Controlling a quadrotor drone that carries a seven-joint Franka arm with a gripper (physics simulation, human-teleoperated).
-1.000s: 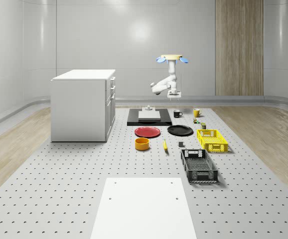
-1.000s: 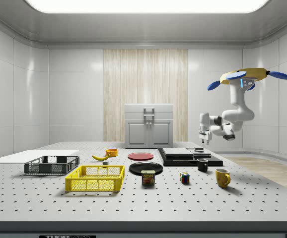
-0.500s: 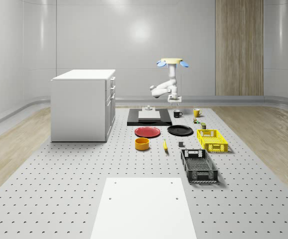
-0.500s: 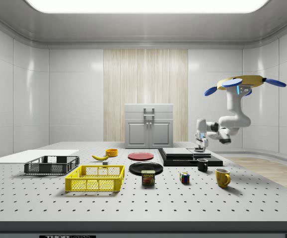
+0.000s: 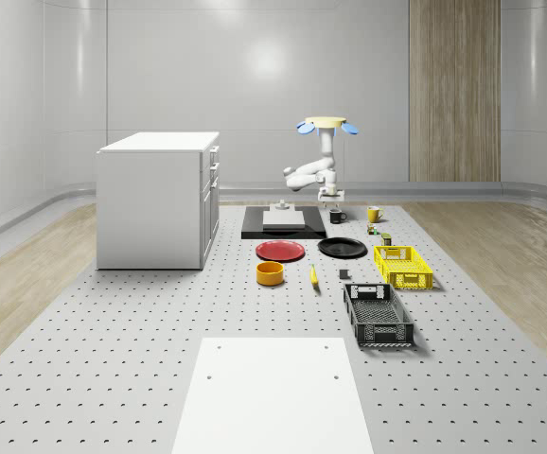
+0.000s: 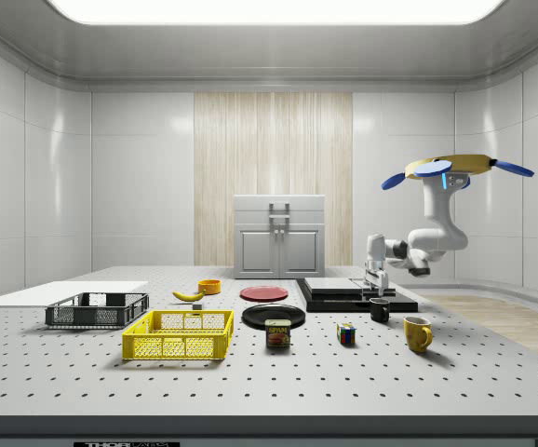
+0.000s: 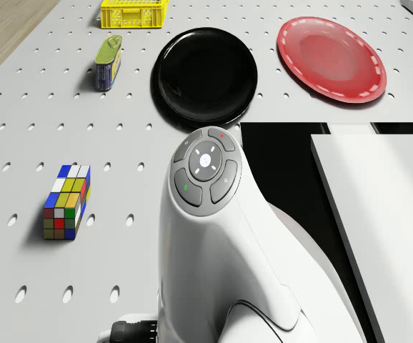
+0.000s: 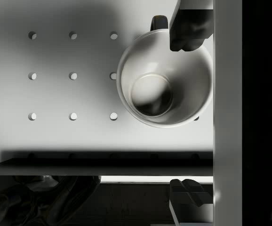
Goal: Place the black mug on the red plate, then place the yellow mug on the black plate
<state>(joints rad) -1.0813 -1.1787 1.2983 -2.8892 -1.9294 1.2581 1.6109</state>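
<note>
1. A wide pegboard desk (image 5: 113, 378) carries everything; a white cabinet (image 5: 158, 199) stands toward its far left corner in the whole-scene view.
2. The drone (image 6: 451, 169) hovers in the air above the desk's far edge, beside a black slab (image 6: 343, 296) with a white block on it. Its white arm (image 6: 427, 244) bends down and forward.
3. A black crate (image 5: 378, 314) and a yellow crate (image 5: 403, 266) sit along the right edge in the whole-scene view.
4. The red plate (image 5: 280, 251) and the black plate (image 5: 342, 248) lie side by side, apart, near the desk's middle, in front of the slab.
5. The gripper (image 6: 375, 285) hangs pointing down, just above the black mug (image 6: 380, 310). The fingers (image 8: 190, 26) are spread apart, gripping nothing; in the wrist view one finger lies over the mug's rim near its handle.
6. The black mug stands upright on the desk just beside the slab's edge, white inside.
7. The yellow mug (image 6: 417, 333) stands upright near the black mug, toward the desk's right edge in the whole-scene view.
8. A colour cube (image 7: 66, 202) and a tin can (image 7: 108, 63) lie near the black plate.
</note>
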